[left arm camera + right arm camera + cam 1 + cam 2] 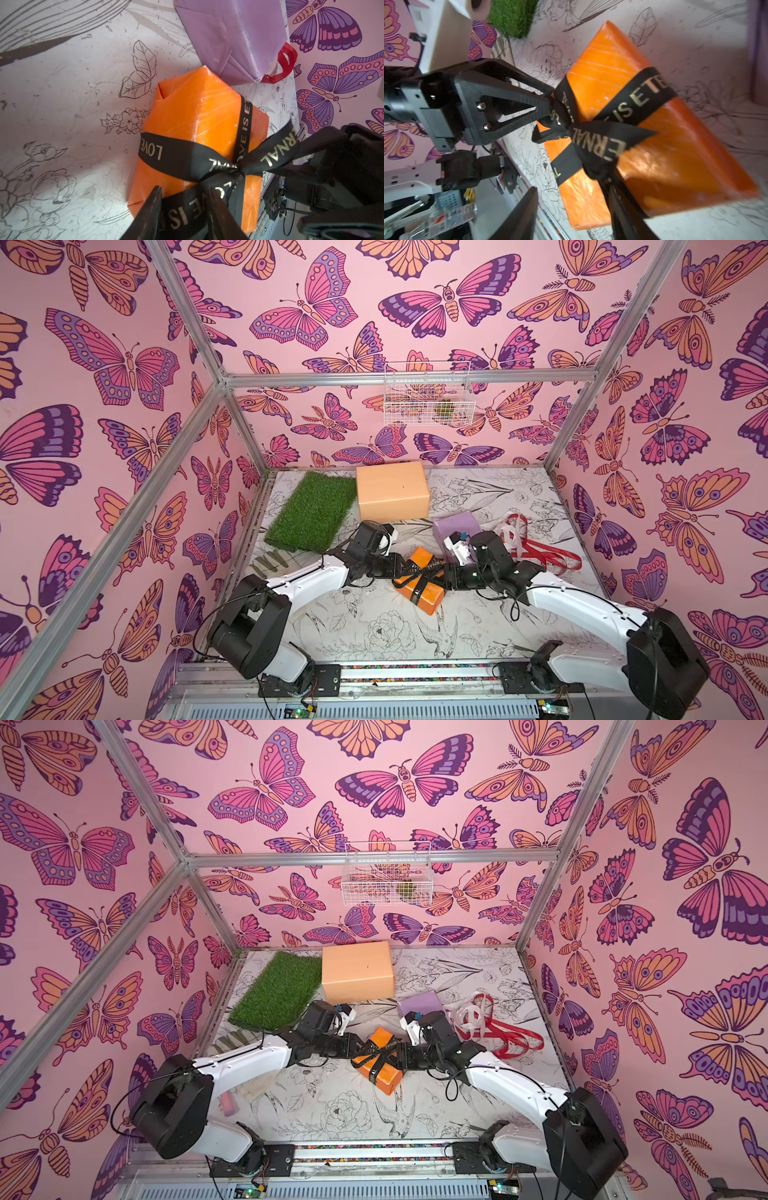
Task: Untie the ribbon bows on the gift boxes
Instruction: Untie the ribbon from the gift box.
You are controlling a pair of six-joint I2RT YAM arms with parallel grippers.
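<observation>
orange box (428, 597) mid-table with black lettered ribbon (423, 568) tied in a bow, lilac box (455, 524) and peach box (392, 491) bare, red ribbon (557, 562) and white ribbon (510, 537) heaped loose nearby

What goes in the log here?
left gripper: shut on black ribbon | right gripper: open | orange box: tied | lilac box: bare

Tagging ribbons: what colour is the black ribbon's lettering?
Pale gold; black ribbon shows best in left wrist view.

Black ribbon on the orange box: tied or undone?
Tied. The black ribbon is knotted tight over the orange box, with bands wrapped both ways around it. The left gripper pinches one strand.
</observation>
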